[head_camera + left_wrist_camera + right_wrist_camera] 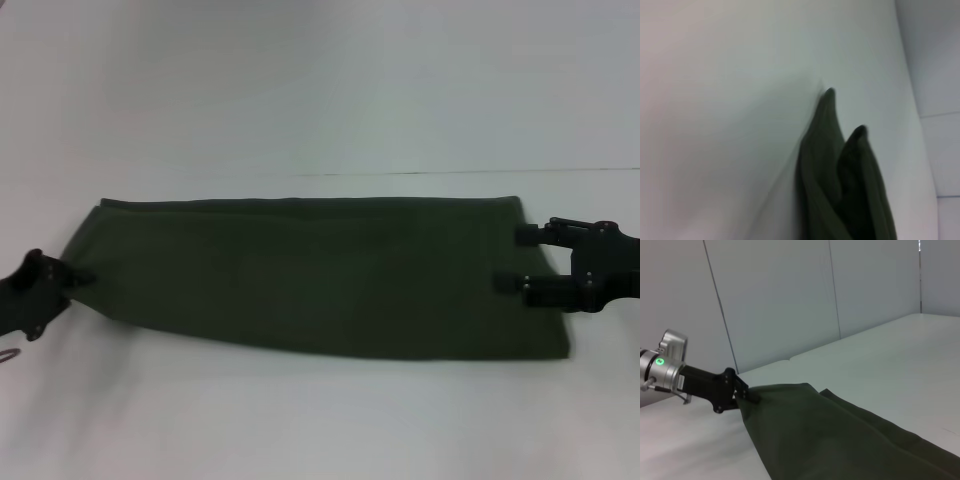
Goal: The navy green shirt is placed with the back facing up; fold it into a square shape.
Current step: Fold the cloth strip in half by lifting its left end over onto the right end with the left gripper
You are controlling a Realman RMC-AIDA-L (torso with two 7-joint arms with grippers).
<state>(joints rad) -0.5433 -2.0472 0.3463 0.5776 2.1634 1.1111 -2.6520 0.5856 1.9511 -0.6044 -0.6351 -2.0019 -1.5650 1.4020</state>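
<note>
The shirt (pixel 320 275) lies folded into a long band on the desk (pixel 320 90). Left gripper (pixel 78 277) pinches its left end; right gripper (pixel 512 258) stands spread at its right end.

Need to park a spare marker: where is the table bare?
Bare white table lies between the navy green shirt and the near edge, and another strip beyond its far hem. Both ends are crowded: left gripper pinches one, right gripper straddles the other.
</note>
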